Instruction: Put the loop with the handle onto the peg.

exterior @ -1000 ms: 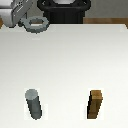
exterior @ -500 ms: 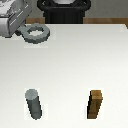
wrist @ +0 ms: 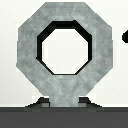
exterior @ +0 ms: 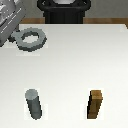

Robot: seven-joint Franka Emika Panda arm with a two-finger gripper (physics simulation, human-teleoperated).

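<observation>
Wrist view fills with the loop with the handle (wrist: 65, 52), a stiff, thick, light-looking ring best held by its stubby tab, which the gripper (wrist: 64, 101) appears closed on. Only the exterior view places it: at the far left, well apart from the upright peg (exterior: 34, 104) at near left and the brown block (exterior: 96, 104).
</observation>
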